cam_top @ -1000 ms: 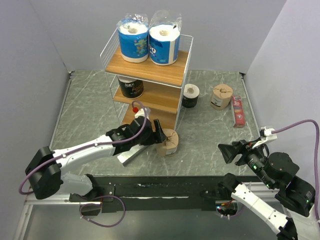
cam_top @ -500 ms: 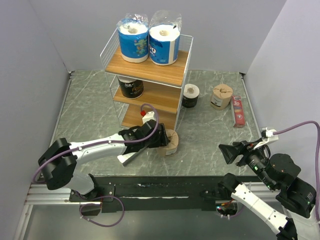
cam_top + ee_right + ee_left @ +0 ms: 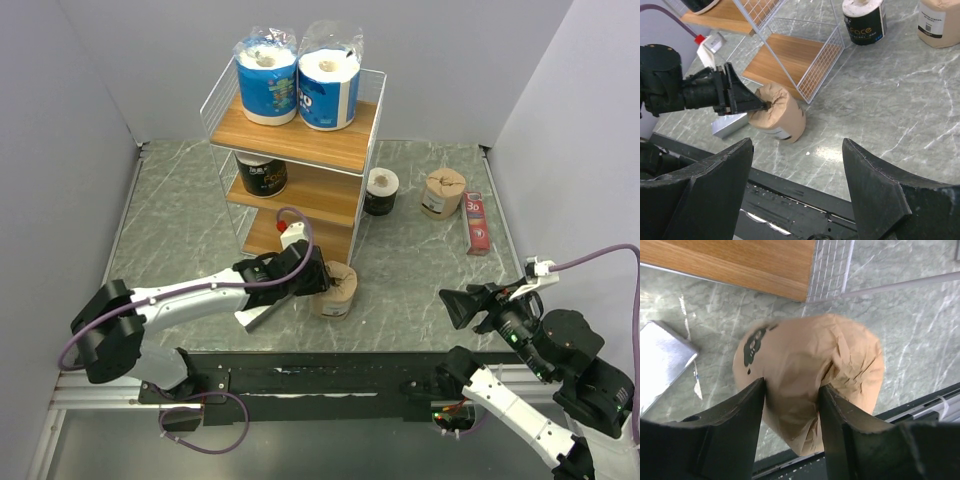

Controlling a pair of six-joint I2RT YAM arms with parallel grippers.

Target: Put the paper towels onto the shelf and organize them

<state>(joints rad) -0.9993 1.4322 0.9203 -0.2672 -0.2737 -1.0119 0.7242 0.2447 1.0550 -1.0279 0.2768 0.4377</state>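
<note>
The left claw (image 3: 791,390), the nearer one, pinches with half-narrowed jaws the crumpled top of the brown-paper roll (image 3: 840,360), tilted toward it on the tabletop (image 3: 420,270) just beside the bottom board of the shelf (image 3: 330,145); the right claw (image 3: 796,147) stands open, empty, well apart.

- Shelf (image 3: 300,140), 12 o'clock: white wire frame, three wooden boards.
- Top board: blue-wrapped roll (image 3: 267,85); second blue-wrapped roll (image 3: 329,90) just beside it at 3 o'clock.
- Middle board: black-wrapped roll (image 3: 262,177).
- Marbled grey table (image 3: 180,220), 3 o'clock of the shelf: black roll (image 3: 381,192), far brown-paper roll (image 3: 443,193), slim red box (image 3: 476,222), in that order outward.
- Shelf's near corner: near brown-paper roll (image 3: 340,287), with the left gripper (image 3: 320,280) against its 9 o'clock side.
- Silver bar (image 3: 258,310), at the roll's 8 o'clock.
- Right gripper (image 3: 455,305), 4 o'clock: jaws apart.
</note>
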